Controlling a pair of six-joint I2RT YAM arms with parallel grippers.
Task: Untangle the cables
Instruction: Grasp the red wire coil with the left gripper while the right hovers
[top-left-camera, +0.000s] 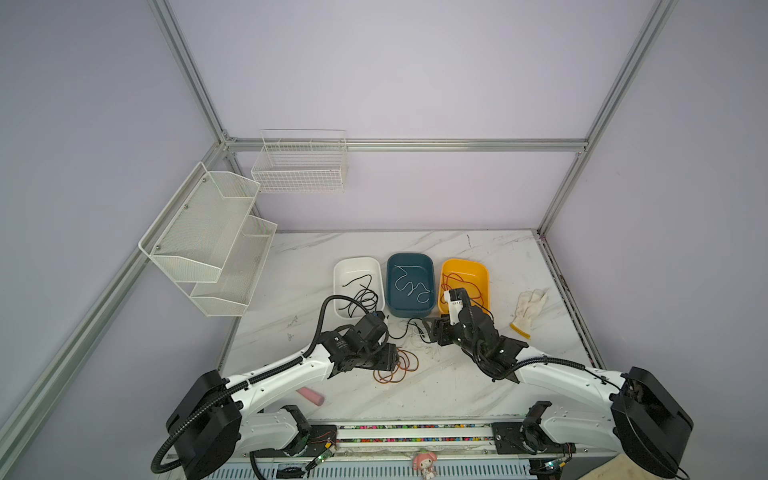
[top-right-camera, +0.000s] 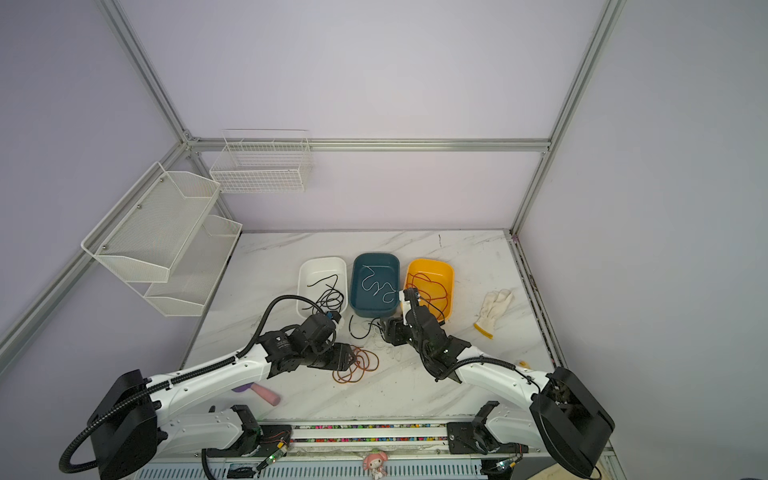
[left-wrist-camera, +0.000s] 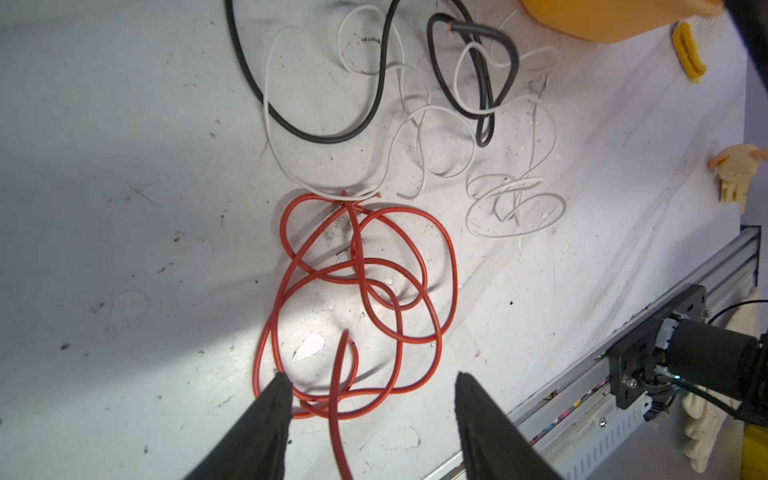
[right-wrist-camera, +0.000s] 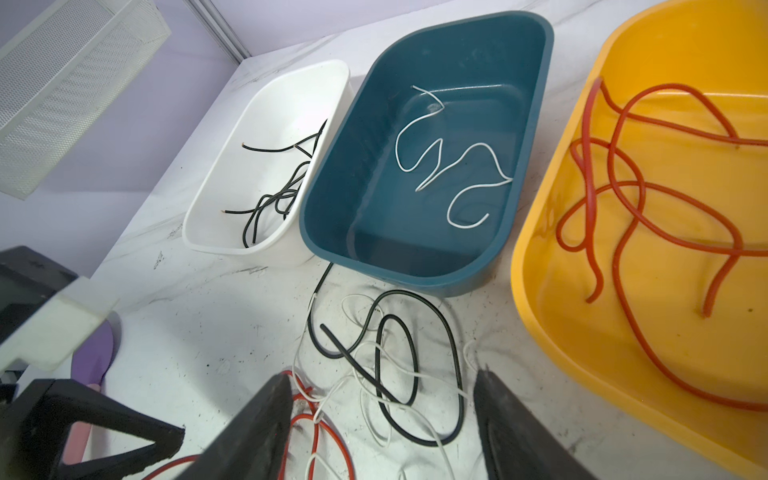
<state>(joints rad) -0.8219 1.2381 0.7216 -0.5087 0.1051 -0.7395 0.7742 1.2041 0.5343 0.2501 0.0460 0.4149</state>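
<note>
Loose cables lie tangled on the marble table in front of three trays. A red-orange coil (left-wrist-camera: 361, 291) (top-left-camera: 395, 368) sits under my left gripper (left-wrist-camera: 372, 376) (top-left-camera: 390, 355), which is open; one red strand passes loosely between its fingers. Black cable loops (right-wrist-camera: 415, 374) (left-wrist-camera: 316, 133) and thin white cables (left-wrist-camera: 515, 208) cross each other beneath my right gripper (right-wrist-camera: 383, 374) (top-left-camera: 428, 328), also open and holding nothing. The white tray (top-left-camera: 357, 260) contains black cables, the blue tray (top-left-camera: 410, 255) a white one, and the yellow tray (top-left-camera: 464, 262) red ones.
A white work glove (top-left-camera: 530, 307) lies right of the yellow tray. A pink cylinder (top-left-camera: 311, 395) rests near the front left under the left arm. Mesh shelves (top-left-camera: 208, 241) and a wire basket (top-left-camera: 299, 166) hang on the left and back walls.
</note>
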